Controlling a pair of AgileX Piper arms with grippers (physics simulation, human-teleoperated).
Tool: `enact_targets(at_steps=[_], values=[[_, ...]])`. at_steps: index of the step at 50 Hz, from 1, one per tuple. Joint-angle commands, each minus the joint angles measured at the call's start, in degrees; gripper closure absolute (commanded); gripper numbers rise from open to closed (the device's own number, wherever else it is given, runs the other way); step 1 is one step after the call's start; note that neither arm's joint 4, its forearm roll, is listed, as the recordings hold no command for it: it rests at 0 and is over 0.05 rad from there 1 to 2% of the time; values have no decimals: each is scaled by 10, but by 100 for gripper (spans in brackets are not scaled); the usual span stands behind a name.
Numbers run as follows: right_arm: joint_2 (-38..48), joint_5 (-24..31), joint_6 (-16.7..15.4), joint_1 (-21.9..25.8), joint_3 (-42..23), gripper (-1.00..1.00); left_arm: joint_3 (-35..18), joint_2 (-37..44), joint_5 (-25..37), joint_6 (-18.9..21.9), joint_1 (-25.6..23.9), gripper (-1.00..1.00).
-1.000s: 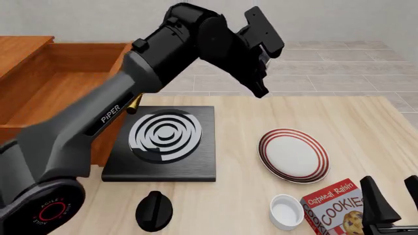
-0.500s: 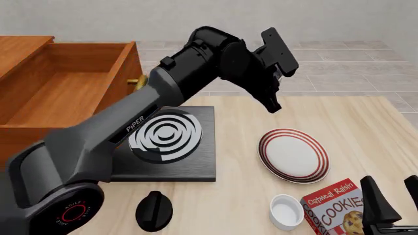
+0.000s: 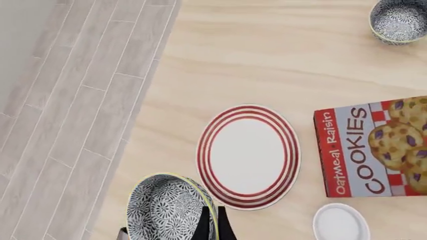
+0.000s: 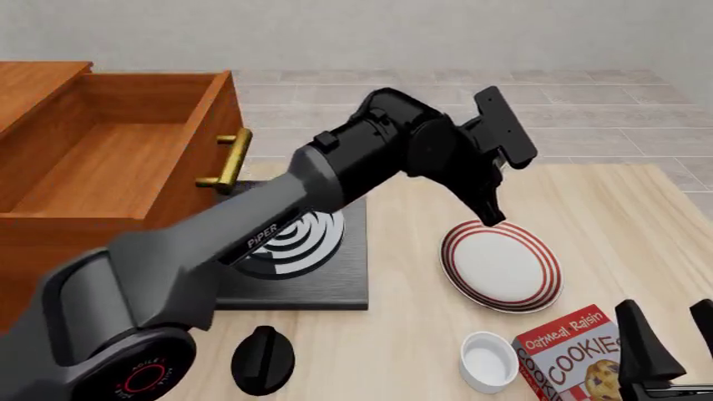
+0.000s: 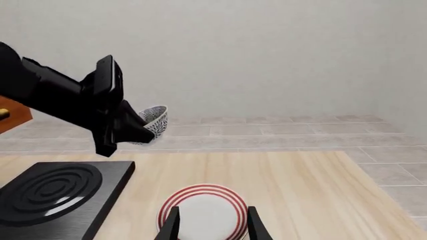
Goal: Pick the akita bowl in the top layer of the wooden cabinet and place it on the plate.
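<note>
Front view: left arm reaches across from the cabinet (image 4: 67, 192) side, its wrist raised above the table (image 4: 624, 200).
Left gripper (image 3: 212, 225): jaws nearly closed, pinching the rim of the bowl (image 3: 170, 207); one dark fingertip shows inside the rim, the other outside it.
Bowl: held off the table, tilted, just beside the jaws on the plate's far-edge side (right wrist view shows it at (image 5: 155, 120), clear of the surface).
Plate (image 4: 502, 265): on the table below and slightly ahead of the left jaws, bare, red rings showing all round; in the left wrist view (image 3: 248, 156) the bowl's rim overlaps its edge only by line of sight.
Top layer (image 4: 112, 159): pulled out, its wooden floor bare, brass handle (image 4: 229, 161) facing the stove slab (image 4: 295, 251).
Right gripper (image 5: 212, 222): low near the table's near edge, jaws apart, holding nothing; the plate lies just beyond its fingertips.
Cookie box (image 4: 568, 351): flat on the table, beside the right jaws.
White cup (image 4: 490, 361): next to the box, near the plate.
Second speckled bowl (image 3: 399, 20): on the table well apart from the left jaws (left wrist view only).
</note>
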Motion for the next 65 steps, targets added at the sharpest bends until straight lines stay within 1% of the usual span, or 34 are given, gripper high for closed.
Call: enact_targets(at_steps=[1, 11, 20, 27, 31, 37, 46, 56, 61, 65], values=[[0, 0, 0, 0, 0, -100, 37, -11, -28, -8, -34, 100], [0, 1, 1, -1, 0, -100, 49, -3, -44, -13, -43, 100], [0, 2, 3, -2, -1, -100, 34, 19, -49, -20, -44, 100], [0, 2, 6, -4, 0, -100, 41, 22, -66, -24, -53, 100], [0, 2, 6, -3, 0, -100, 29, 33, -68, -28, -55, 100], [0, 2, 8, -4, 0, -100, 28, 38, -76, -34, -61, 100], [0, 1, 8, -3, 1, -100, -7, 64, -73, -34, -52, 100], [0, 1, 7, -1, 2, -100, -3, 73, -87, -49, -59, 100], [0, 1, 7, -1, 2, -100, -12, 85, -91, -53, -58, 100], [0, 1, 8, -1, 1, -100, -30, 97, -87, -58, -54, 100]])
